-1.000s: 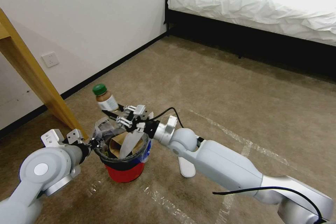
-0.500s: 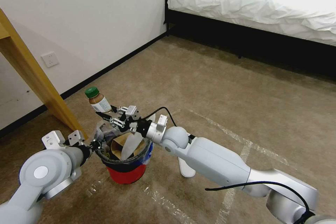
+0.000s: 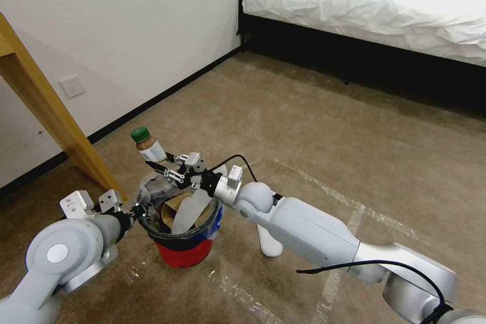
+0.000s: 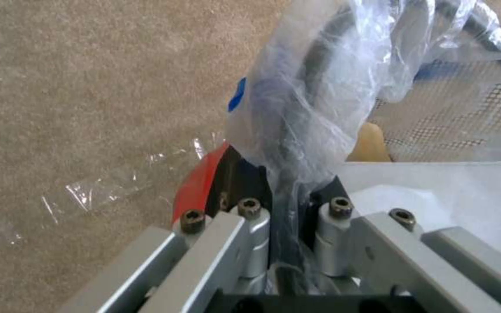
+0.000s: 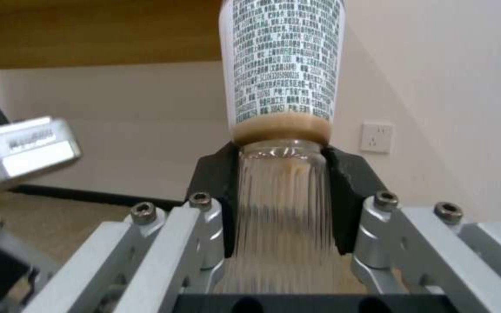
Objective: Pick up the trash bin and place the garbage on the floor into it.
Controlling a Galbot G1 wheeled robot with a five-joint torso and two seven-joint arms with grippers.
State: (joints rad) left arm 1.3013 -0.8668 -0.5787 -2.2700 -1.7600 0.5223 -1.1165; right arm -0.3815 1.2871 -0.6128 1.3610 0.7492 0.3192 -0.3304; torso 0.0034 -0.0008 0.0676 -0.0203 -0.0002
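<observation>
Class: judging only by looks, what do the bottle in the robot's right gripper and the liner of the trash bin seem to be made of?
Bottle: probably clear plastic, glossy, with moulded ribs below a printed white label and a green cap; glass can't be excluded. Trash bin liner: thin clear plastic film, crinkled and shiny, see-through over the dark rim.

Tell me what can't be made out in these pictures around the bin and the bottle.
- Trash bin depth, head view: brown paper bag and white slipper cover whatever lies below.
- Bottle cap, right wrist view: cut off by the picture's edge.
- Floor slipper, head view: mostly behind the right arm.
- Bin rim, left wrist view: wrapped in plastic liner.
</observation>
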